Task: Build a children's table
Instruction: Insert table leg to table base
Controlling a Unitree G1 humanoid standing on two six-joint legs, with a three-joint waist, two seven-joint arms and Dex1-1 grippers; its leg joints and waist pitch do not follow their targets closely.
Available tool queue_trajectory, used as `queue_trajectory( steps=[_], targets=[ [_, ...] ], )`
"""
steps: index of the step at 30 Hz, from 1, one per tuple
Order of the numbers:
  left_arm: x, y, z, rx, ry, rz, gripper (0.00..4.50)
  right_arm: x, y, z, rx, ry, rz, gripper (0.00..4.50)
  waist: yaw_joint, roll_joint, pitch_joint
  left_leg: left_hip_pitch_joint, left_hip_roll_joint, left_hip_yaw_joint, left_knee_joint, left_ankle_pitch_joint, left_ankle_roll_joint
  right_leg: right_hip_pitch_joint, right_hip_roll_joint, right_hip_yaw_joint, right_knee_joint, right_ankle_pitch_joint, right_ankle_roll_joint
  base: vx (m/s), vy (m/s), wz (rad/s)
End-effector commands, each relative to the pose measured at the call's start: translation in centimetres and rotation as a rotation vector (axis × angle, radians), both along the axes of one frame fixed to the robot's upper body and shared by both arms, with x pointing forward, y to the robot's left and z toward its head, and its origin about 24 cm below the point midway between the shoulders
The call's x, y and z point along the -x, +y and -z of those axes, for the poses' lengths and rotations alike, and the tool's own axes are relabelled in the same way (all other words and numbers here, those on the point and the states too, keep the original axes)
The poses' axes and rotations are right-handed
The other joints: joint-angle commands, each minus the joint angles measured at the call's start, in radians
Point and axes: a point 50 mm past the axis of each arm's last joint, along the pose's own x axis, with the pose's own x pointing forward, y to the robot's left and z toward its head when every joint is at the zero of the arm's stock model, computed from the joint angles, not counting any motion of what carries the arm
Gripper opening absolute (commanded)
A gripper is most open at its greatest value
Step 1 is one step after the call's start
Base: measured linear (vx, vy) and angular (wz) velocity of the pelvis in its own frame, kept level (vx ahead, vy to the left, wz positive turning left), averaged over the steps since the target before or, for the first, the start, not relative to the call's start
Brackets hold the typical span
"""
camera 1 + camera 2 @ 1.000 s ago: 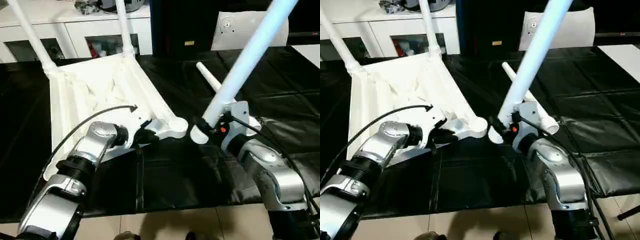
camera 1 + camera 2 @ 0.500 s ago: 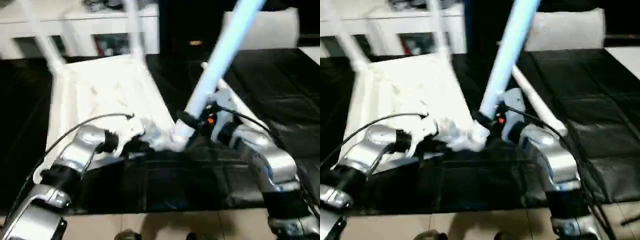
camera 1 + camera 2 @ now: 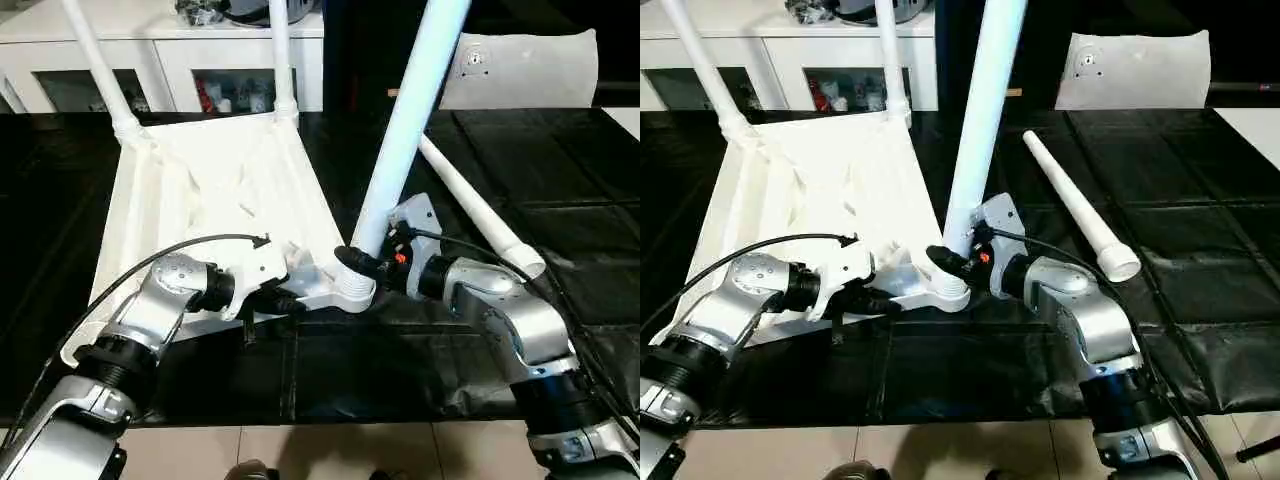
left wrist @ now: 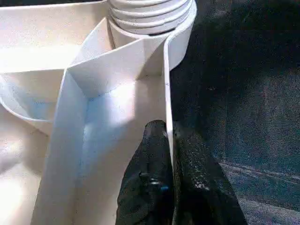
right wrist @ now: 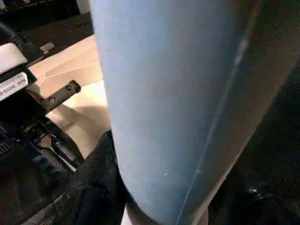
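Assembly looks past halfway: the upturned top point(image 3: 215, 190) on the black mat carries two far-corner legs, the right gripper point(image 3: 360, 262), clamped on a third leg point(image 3: 405, 130), stands it in the near socket point(image 3: 352, 290), the left gripper point(image 4: 169, 136) pinches the rim, and a fourth leg point(image 3: 1075, 205) lies loose beside.

Past my right gripper I see a flat white sheet point(image 3: 525, 68) with a round fitting; beyond my left, a white cabinet point(image 3: 190, 60); beneath both, black mats point(image 3: 970, 370).

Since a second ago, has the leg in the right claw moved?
Yes. The leg in the right claw swung from a steep rightward lean to nearly upright, and its foot went left onto the tabletop's near corner socket.
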Motion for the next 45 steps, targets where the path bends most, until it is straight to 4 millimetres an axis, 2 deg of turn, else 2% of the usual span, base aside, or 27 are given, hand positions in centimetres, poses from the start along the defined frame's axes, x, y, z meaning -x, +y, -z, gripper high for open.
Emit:
queue_trajectory(
  steps=[1,4,5,6,8,10,11,12,13,14,15,17,18,19,21,22,23,25,26,28,29,30,32,35,39,41,45],
  targets=[
    [0.4,-0.6,-0.4,0.009,-0.014,0.063,0.0,-0.1,-0.2,0.4,0.027,0.012,0.001,1.88,-0.002,-0.012,-0.075,0.013,0.046,-0.014,-0.069,-0.167,0.031,0.056,-0.087,0.068,-0.07,-0.355,-0.094,0.0,0.0,0.0],
    [0.3,-0.8,-0.5,0.01,-0.017,0.073,0.0,-0.2,-0.1,0.9,0.027,0.023,0.001,1.88,-0.002,-0.012,-0.077,0.014,0.047,-0.014,-0.07,-0.164,0.03,0.056,-0.086,0.068,-0.069,-0.346,-0.098,0.0,0.0,0.0],
    [0.3,-0.8,-0.5,0.01,-0.017,0.073,0.0,-0.2,-0.1,0.9,0.027,0.023,0.001,1.88,-0.001,-0.009,-0.077,0.014,0.046,-0.015,-0.069,-0.168,0.029,0.056,-0.087,0.067,-0.069,-0.348,-0.1,0.0,0.0,0.0],
    [0.3,-0.8,-0.5,0.011,-0.017,0.076,0.0,-0.3,0.0,1.0,0.025,0.026,0.004,1.88,-0.002,-0.011,-0.075,0.014,0.046,-0.014,-0.07,-0.178,0.027,0.056,-0.086,0.067,-0.072,-0.357,-0.099,0.0,0.0,0.0],
    [0.3,-0.8,-0.6,0.006,-0.018,0.086,0.0,-0.5,-0.1,1.5,-0.001,0.048,0.021,1.88,-0.002,-0.005,-0.075,0.015,0.046,-0.016,-0.071,-0.194,0.022,0.056,-0.087,0.066,-0.074,-0.369,-0.1,0.0,0.0,0.0],
    [0.3,-0.9,-0.7,0.004,-0.021,0.086,0.0,-0.6,-0.2,1.8,-0.052,0.075,0.046,1.88,-0.003,-0.007,-0.076,0.016,0.046,-0.016,-0.071,-0.205,0.02,0.057,-0.088,0.066,-0.076,-0.377,-0.1,0.0,0.0,0.0],
    [0.3,-0.8,-0.7,0.007,-0.019,0.085,0.0,-0.7,-0.3,2.1,-0.064,0.084,0.059,1.88,0.0,0.008,-0.077,0.017,0.047,-0.019,-0.071,-0.208,0.017,0.056,-0.089,0.066,-0.073,-0.369,-0.104,0.0,0.0,0.0],
    [0.2,-0.8,-0.8,0.01,-0.019,0.081,0.0,-0.7,-0.6,2.6,-0.093,0.107,0.086,1.88,-0.004,0.003,-0.077,0.018,0.048,-0.018,-0.072,-0.22,0.014,0.055,-0.085,0.066,-0.076,-0.356,-0.107,0.0,0.0,0.0],
    [0.2,-0.7,-0.9,0.011,-0.02,0.078,0.0,-0.6,-0.8,2.9,-0.108,0.117,0.101,1.88,-0.002,0.012,-0.078,0.019,0.048,-0.02,-0.072,-0.223,0.01,0.057,-0.087,0.065,-0.073,-0.346,-0.112,0.0,0.0,0.0],
    [0.1,-0.7,-0.9,0.011,-0.021,0.077,0.0,-0.6,-0.9,3.0,-0.113,0.119,0.105,1.88,-0.004,0.006,-0.077,0.018,0.048,-0.019,-0.073,-0.23,0.009,0.057,-0.084,0.065,-0.074,-0.335,-0.118,0.0,0.0,0.0],
    [0.0,-0.6,-0.9,0.01,-0.023,0.068,0.0,-0.4,-1.2,3.5,-0.138,0.138,0.126,1.88,-0.001,0.013,-0.079,0.019,0.047,-0.02,-0.072,-0.231,0.007,0.059,-0.085,0.065,-0.07,-0.327,-0.122,0.0,0.0,0.0],
    [-0.1,-0.4,-1.0,0.007,-0.026,0.057,0.0,0.0,-1.8,4.5,-0.156,0.16,0.165,1.88,-0.002,0.01,-0.078,0.019,0.047,-0.019,-0.073,-0.249,0.004,0.059,-0.086,0.065,-0.073,-0.324,-0.127,0.0,0.0,0.0],
    [-0.2,-0.4,-1.0,0.008,-0.027,0.054,0.0,0.3,-1.9,4.9,-0.153,0.164,0.17,1.88,0.0,0.021,-0.08,0.019,0.047,-0.021,-0.072,-0.249,0.003,0.06,-0.087,0.065,-0.071,-0.32,-0.129,0.0,0.0,0.0],
    [-0.2,-0.4,-1.0,0.01,-0.027,0.052,0.0,0.5,-2.0,5.2,-0.15,0.167,0.172,1.88,-0.002,0.013,-0.078,0.017,0.046,-0.02,-0.074,-0.25,0.004,0.06,-0.084,0.064,-0.073,-0.316,-0.129,0.0,0.0,0.0],
    [-0.4,-0.4,-1.2,0.014,-0.032,0.039,0.0,1.3,-2.2,6.0,-0.158,0.171,0.191,1.88,0.0,0.023,-0.079,0.018,0.047,-0.021,-0.074,-0.254,0.004,0.06,-0.084,0.064,-0.072,-0.314,-0.132,0.0,0.0,0.0],
    [-0.5,-0.3,-1.2,0.014,-0.034,0.037,0.0,1.4,-2.2,6.1,-0.16,0.171,0.191,1.88,0.0,0.019,-0.078,0.02,0.047,-0.02,-0.074,-0.265,0.004,0.058,-0.084,0.064,-0.074,-0.318,-0.132,0.0,0.0,0.0],
    [-0.7,-0.3,-1.3,0.01,-0.043,0.025,0.0,1.9,-2.2,6.3,-0.157,0.156,0.196,1.88,-0.001,0.024,-0.079,0.02,0.046,-0.02,-0.075,-0.271,0.005,0.059,-0.083,0.063,-0.077,-0.325,-0.128,0.0,0.0,0.0],
    [-0.8,-0.3,-1.3,0.001,-0.05,0.022,0.0,2.3,-2.3,6.5,-0.146,0.133,0.203,1.88,0.001,0.022,-0.079,0.019,0.045,-0.021,-0.075,-0.276,0.008,0.061,-0.084,0.062,-0.078,-0.343,-0.123,0.0,0.0,0.0],
    [-0.9,-0.4,-1.3,-0.002,-0.052,0.023,0.0,2.4,-2.6,6.5,-0.114,0.097,0.22,1.88,0.0,0.03,-0.077,0.02,0.045,-0.021,-0.075,-0.288,0.006,0.057,-0.082,0.062,-0.082,-0.358,-0.115,0.0,0.0,0.0],
    [-1.0,-0.4,-1.3,-0.001,-0.051,0.022,0.0,2.4,-2.7,6.5,-0.089,0.076,0.224,1.88,-0.001,0.028,-0.076,0.021,0.043,-0.023,-0.076,-0.301,0.006,0.059,-0.083,0.059,-0.084,-0.385,-0.108,0.0,0.0,0.0],
    [-1.0,-0.4,-1.3,-0.009,-0.052,0.029,0.0,2.3,-2.9,6.4,0.012,0.008,0.216,1.88,-0.003,0.037,-0.074,0.024,0.041,-0.023,-0.075,-0.318,0.004,0.056,-0.082,0.056,-0.088,-0.419,-0.101,0.0,0.0,0.0],
    [-1.0,-0.4,-1.3,-0.012,-0.053,0.032,0.0,2.3,-3.0,6.3,0.049,-0.016,0.209,1.88,-0.007,0.033,-0.072,0.027,0.04,-0.023,-0.076,-0.337,0.002,0.054,-0.08,0.054,-0.094,-0.449,-0.088,0.0,0.0,0.0],
    [-1.0,-0.4,-1.3,-0.014,-0.053,0.033,0.0,2.2,-3.0,6.2,0.083,-0.044,0.194,1.88,-0.011,0.035,-0.064,0.032,0.038,-0.024,-0.076,-0.374,0.002,0.052,-0.079,0.049,-0.103,-0.514,-0.068,0.0,0.0,0.0],
    [-1.0,-0.4,-1.1,-0.026,-0.054,0.041,0.0,2.4,-2.6,6.1,0.155,-0.081,0.116,1.88,-0.016,0.033,-0.061,0.047,0.034,-0.027,-0.072,-0.421,0.003,0.049,-0.08,0.039,-0.12,-0.599,-0.035,0.0,0.0,0.0],
    [-1.0,-0.4,-1.2,-0.043,-0.058,0.062,0.0,2.3,-1.9,6.1,0.179,-0.086,0.04,1.88,-0.016,0.034,-0.065,0.042,0.04,-0.03,-0.078,-0.413,0.008,0.053,-0.08,0.044,-0.111,-0.545,-0.05,0.0,0.0,0.0],
    [-1.0,-0.4,-1.3,-0.051,-0.06,0.081,0.0,2.1,-1.4,6.0,0.175,-0.074,-0.003,1.88,-0.018,0.027,-0.066,0.037,0.039,-0.029,-0.078,-0.402,0.014,0.055,-0.081,0.047,-0.107,-0.523,-0.062,0.0,0.0,0.0],
    [-0.7,-0.5,-1.3,-0.062,-0.05,0.157,0.0,1.5,-0.7,6.1,0.16,-0.025,-0.111,1.88,-0.022,0.026,-0.065,0.036,0.037,-0.028,-0.075,-0.392,0.021,0.056,-0.083,0.046,-0.107,-0.539,-0.066,0.0,0.0,0.0]
  ],
)
